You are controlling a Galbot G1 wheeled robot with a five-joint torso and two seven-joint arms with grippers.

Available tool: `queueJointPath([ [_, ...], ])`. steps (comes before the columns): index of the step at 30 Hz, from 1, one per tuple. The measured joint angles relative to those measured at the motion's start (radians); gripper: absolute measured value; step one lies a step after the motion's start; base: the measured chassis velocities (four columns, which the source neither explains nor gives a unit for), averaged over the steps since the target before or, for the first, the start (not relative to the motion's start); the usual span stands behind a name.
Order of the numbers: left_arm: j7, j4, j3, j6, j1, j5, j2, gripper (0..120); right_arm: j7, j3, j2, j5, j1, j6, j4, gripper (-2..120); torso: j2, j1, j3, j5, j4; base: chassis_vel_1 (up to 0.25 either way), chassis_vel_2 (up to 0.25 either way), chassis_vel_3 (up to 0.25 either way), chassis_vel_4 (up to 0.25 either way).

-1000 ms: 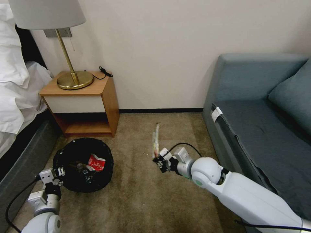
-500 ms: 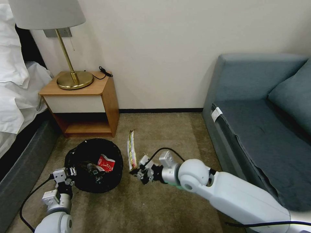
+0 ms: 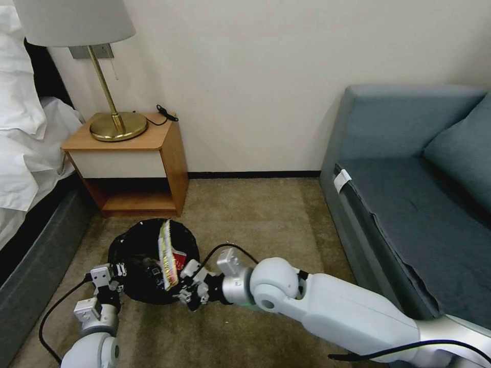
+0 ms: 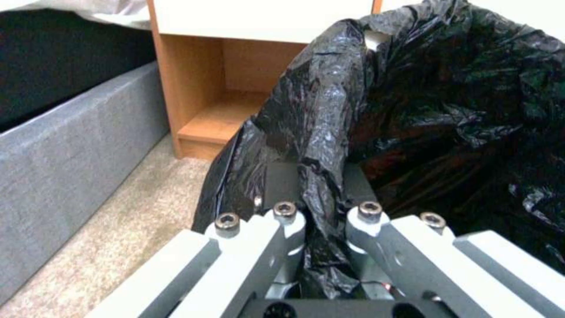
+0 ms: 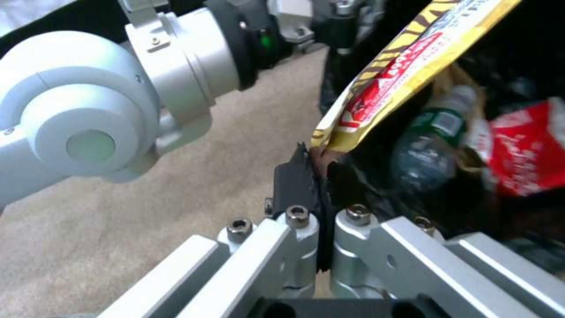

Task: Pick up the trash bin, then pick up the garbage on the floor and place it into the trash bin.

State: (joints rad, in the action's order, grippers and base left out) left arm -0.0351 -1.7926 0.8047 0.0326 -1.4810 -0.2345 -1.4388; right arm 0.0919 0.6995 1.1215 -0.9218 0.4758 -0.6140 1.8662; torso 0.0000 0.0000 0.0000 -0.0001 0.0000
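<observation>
The right gripper (image 3: 185, 292) is clamped on the lower end of the long bar wrapper (image 3: 167, 254), whose free end stands up and leans out beyond the fingertips over the mouth of the trash bin (image 3: 134, 240). The left gripper (image 3: 113, 269) is pinched shut on the bin's black liner (image 4: 318, 145) at the left rim. To finish well, I would carry the right gripper further over the opening before parting its fingers, so the wrapper drops beside the bottle (image 5: 432, 145) and red packet (image 5: 525, 148) rather than tipping over the rim.

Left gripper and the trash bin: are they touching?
Touching. In the left wrist view the left gripper is closed on a fold of the black liner at the rim of the trash bin.
</observation>
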Motion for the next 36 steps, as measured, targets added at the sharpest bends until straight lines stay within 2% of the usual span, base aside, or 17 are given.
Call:
queueJointPath([
  [5, -0.004, -0.004, -0.003, -0.001, -0.003, 0.000, 0.003, 3, -0.002, 0.016, 0.018, -0.011, -0.016, 0.002, -0.020, 0, 0.000, 0.000, 0.000, -0.0001, 0.0001, 0.000, 0.000, 0.000, 0.000],
  [21, -0.009, -0.009, -0.007, 0.006, -0.017, -0.019, 0.011, 3, -0.032, 0.028, 0.083, 0.015, -0.013, 0.034, -0.210, 0, 0.000, 0.000, 0.000, 0.0001, 0.0000, 0.000, 0.000, 0.000, 0.000],
  [22, -0.009, -0.009, -0.007, 0.006, -0.016, -0.021, 0.012, 3, -0.037, 0.028, 0.085, 0.018, -0.012, 0.036, -0.218, 2, 0.000, 0.000, 0.000, 0.0001, 0.0000, 0.000, 0.000, 0.000, 0.000],
  [23, -0.009, -0.009, -0.006, 0.005, -0.016, -0.022, 0.013, 3, -0.043, 0.027, 0.086, 0.019, -0.010, 0.038, -0.225, 10, 0.000, 0.000, 0.000, 0.0001, 0.0000, 0.000, 0.000, 0.000, 0.000],
  [25, -0.009, -0.009, -0.006, 0.005, -0.016, -0.022, 0.013, 3, -0.045, 0.026, 0.087, 0.019, -0.010, 0.039, -0.227, 12, 0.000, 0.000, 0.000, 0.0001, 0.0000, 0.000, 0.000, 0.000, 0.000],
  [27, -0.010, -0.009, -0.006, 0.003, -0.015, -0.023, 0.013, 3, -0.054, 0.020, 0.087, 0.020, -0.009, 0.041, -0.230, 23, 0.000, 0.000, 0.000, 0.0001, 0.0000, 0.000, 0.000, 0.000, 0.000],
  [28, -0.010, -0.009, -0.006, 0.003, -0.015, -0.023, 0.013, 3, -0.054, 0.020, 0.087, 0.020, -0.009, 0.041, -0.230, 23, 0.000, 0.000, 0.000, 0.0001, 0.0000, 0.000, 0.000, 0.000, 0.000],
  [30, -0.010, -0.009, -0.006, 0.001, -0.015, -0.023, 0.012, 3, -0.056, 0.015, 0.085, 0.020, -0.008, 0.041, -0.229, 33, 0.000, 0.000, 0.000, 0.0001, 0.0000, 0.000, 0.000, 0.000, 0.000],
  [31, -0.010, -0.009, -0.006, 0.001, -0.015, -0.023, 0.012, 3, -0.056, 0.015, 0.085, 0.020, -0.008, 0.041, -0.229, 33, 0.000, 0.000, 0.000, 0.0001, 0.0000, 0.000, 0.000, 0.000, 0.000],
  [33, -0.010, -0.009, -0.006, -0.001, -0.015, -0.023, 0.011, 3, -0.059, 0.009, 0.085, 0.020, -0.007, 0.042, -0.226, 44, 0.000, 0.000, 0.000, 0.0001, 0.0000, 0.000, 0.000, 0.000, 0.000],
  [36, -0.010, -0.010, -0.006, -0.005, -0.016, -0.027, 0.011, 3, -0.062, 0.000, 0.085, 0.020, -0.006, 0.042, -0.220, 51, 0.000, 0.000, 0.000, 0.0001, 0.0000, 0.000, 0.000, 0.000, 0.000],
])
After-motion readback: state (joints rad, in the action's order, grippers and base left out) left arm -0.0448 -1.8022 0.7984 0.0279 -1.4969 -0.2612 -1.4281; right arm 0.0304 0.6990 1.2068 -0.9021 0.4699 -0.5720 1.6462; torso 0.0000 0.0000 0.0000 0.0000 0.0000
